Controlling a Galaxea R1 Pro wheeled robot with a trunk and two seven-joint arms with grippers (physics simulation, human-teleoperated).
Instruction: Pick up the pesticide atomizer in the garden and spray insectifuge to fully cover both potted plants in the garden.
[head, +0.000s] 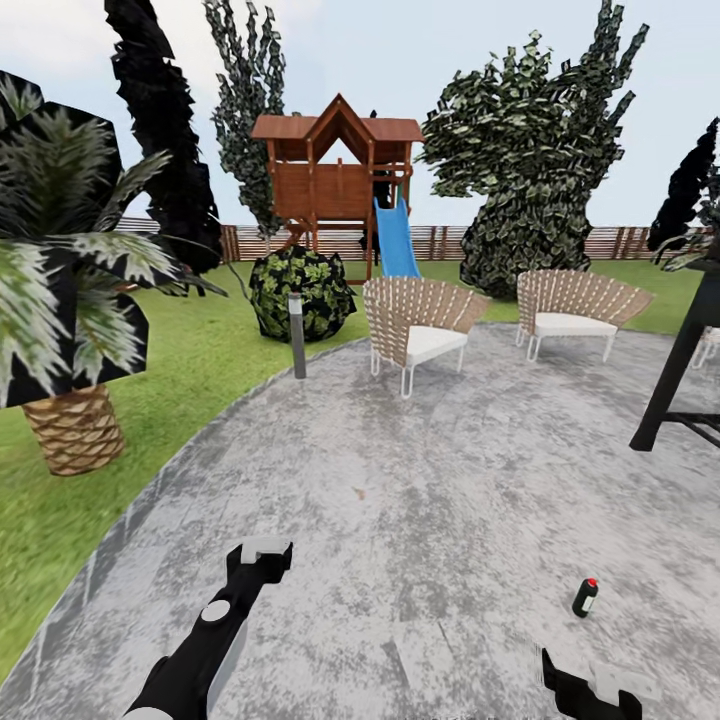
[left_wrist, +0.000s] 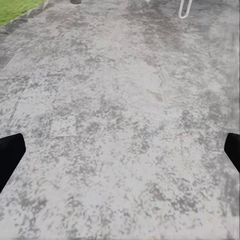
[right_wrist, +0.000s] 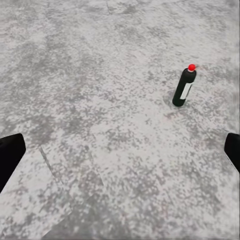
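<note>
Right wrist view gives you the right gripper (right_wrist: 120, 155) with its jaws spread wide, one dark fingertip (right_wrist: 10, 157) at each side edge of the picture and bare paving between them. Beyond the jaws, the pesticide atomizer (right_wrist: 183, 87) stands upright on the grey patio (right_wrist: 100, 75), its long axis vertical with a slight lean, red nozzle spot on top and a pale label on its dark body. It is apart from the fingertips, touching neither.

Left wrist view shows you the left gripper (left_wrist: 120, 150) equally spread, with mottled paving between the jaws, a strip of lawn (left_wrist: 15, 7) at one corner and a white chair leg (left_wrist: 185, 9) at the far edge.

Head view places the atomizer (head: 585, 597) just ahead of the right gripper (head: 590, 690) and well off from the left gripper (head: 262, 557). It adds what the wrist cameras miss: beyond the atomizer, two wicker chairs (head: 420, 320) on the patio, a short bollard lamp (head: 296, 335), a round variegated shrub (head: 300, 293), a wooden playhouse (head: 338, 170) with a blue slide (head: 397, 240), the slatted fence (head: 440, 242), and a palm (head: 70, 300) on the lawn.
</note>
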